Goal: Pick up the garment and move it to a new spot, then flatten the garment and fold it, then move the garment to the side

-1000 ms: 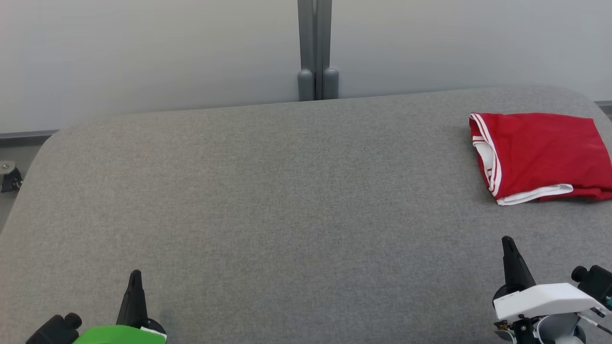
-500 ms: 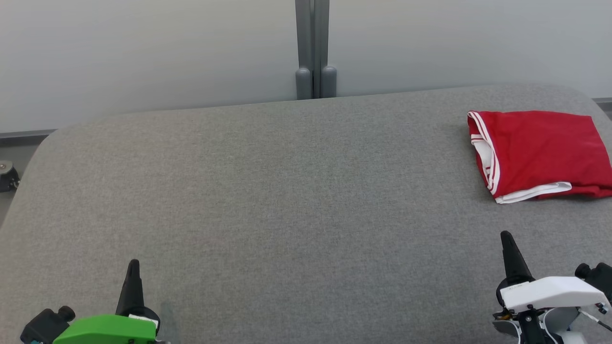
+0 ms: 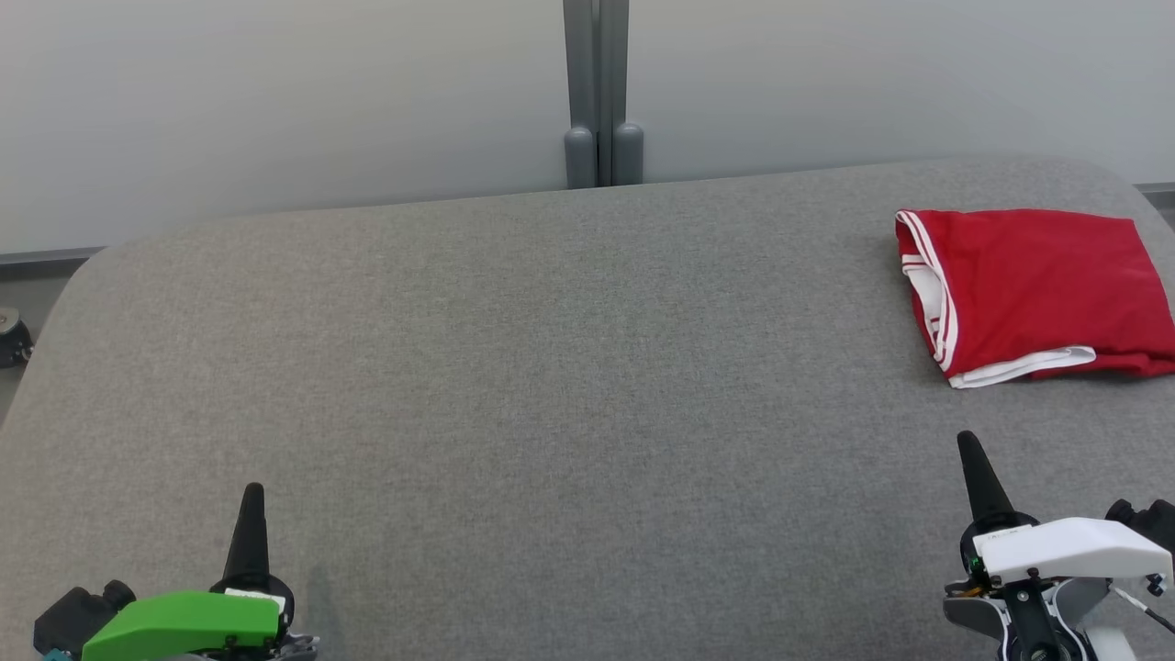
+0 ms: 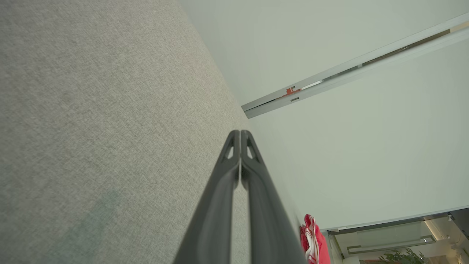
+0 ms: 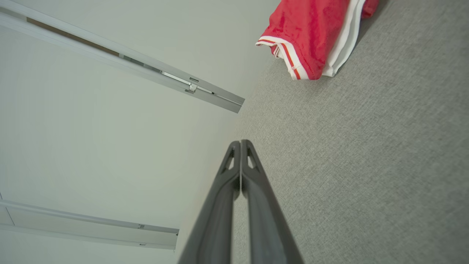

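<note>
The red garment (image 3: 1037, 289) lies folded in a compact, roughly rectangular stack on the grey counter (image 3: 551, 367), well to the right of the grey post (image 3: 601, 92) that stands at the counter's far edge. Its white-striped edge faces back toward the post, and a white hem peeks out along the side nearer the robot. It looks like thin, light sportswear: soft, limp, with no stiffness of its own and probably a little slick, so the layers would likely slide over one another and sag open if lifted by one point. The felt-like counter should grip it somewhat, so dragging risks undoing the fold. The safest hold is probably a pinch through all layers at two corners of one edge, for instance the striped side, where the trim gives a firmer, thicker bite. The left end effector (image 3: 251, 496) sits far on the robot's side of the post and to its left, fingers pressed together on nothing. The right end effector (image 3: 968, 445), right of the post and short of the garment, is likewise closed and empty.
</note>
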{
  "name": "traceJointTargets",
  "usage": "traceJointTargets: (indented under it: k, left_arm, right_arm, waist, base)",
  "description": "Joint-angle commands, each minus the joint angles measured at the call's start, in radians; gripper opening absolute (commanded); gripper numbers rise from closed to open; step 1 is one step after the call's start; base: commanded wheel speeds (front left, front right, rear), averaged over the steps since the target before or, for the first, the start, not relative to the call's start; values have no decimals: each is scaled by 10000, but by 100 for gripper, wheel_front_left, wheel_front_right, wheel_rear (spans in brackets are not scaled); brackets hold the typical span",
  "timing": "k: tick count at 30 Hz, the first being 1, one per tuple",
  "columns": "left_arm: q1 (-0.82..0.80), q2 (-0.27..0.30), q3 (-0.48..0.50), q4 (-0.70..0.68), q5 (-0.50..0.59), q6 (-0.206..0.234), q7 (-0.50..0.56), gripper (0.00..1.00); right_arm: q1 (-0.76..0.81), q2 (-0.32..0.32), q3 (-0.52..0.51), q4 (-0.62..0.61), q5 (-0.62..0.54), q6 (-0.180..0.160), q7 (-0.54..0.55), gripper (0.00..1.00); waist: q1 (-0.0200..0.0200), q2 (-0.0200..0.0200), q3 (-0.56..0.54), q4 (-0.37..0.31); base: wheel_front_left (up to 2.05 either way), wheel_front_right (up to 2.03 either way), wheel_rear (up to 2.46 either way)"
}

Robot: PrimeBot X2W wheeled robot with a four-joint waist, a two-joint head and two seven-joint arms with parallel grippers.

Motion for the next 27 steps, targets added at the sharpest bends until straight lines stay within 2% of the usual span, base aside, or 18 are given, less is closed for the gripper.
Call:
traceJointTargets:
  k: [1, 27]
  left_arm:
    - [-312, 64, 44, -121, -244, -35, 68, 0]
    - [-705, 76, 197, -140, -2422, -47, 662, 0]
  right_arm:
    - [-246, -56, -26, -64, 303, -4, 80, 0]
    - [-562, -63, -85, -11, 2704, -2, 689, 0]
  waist:
    - [0, 0, 4, -5]
    - [0, 0, 80, -88]
  base:
    - [0, 0, 0]
    - [0, 0, 0]
